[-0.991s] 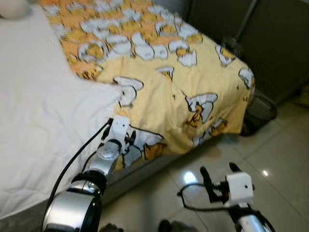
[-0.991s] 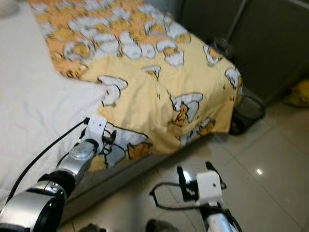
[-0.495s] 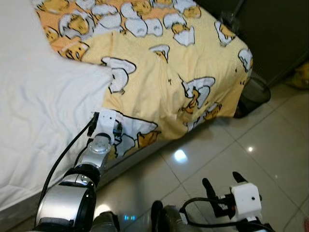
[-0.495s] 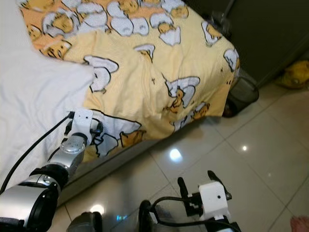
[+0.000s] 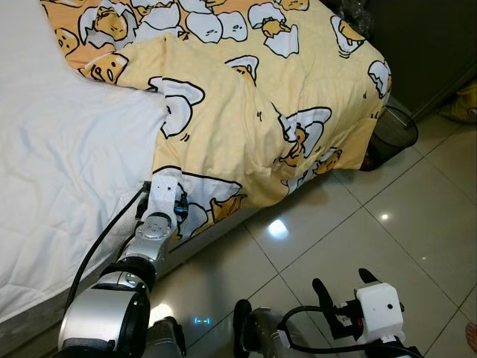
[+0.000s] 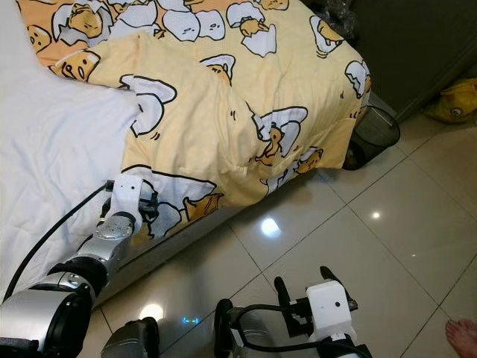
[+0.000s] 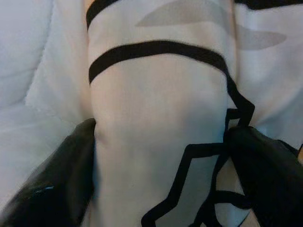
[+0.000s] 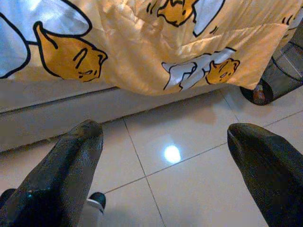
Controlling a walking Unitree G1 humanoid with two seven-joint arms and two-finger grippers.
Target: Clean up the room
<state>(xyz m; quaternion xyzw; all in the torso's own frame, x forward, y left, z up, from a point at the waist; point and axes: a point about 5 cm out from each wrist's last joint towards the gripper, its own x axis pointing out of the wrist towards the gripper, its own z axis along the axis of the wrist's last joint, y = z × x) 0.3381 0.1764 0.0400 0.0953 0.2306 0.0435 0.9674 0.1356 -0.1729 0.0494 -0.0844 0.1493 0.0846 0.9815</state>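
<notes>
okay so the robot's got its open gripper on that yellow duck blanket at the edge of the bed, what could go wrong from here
1. The left tool is still open around a fold of the blanket, as the left wrist view shows, so the fabric may slip out when pulled.
2. The blanket's corner hangs beside the mesh bin; a pull could perhaps drag over it and tip it.
3. The hem hangs near the floor tiles and might trail on them.
</notes>
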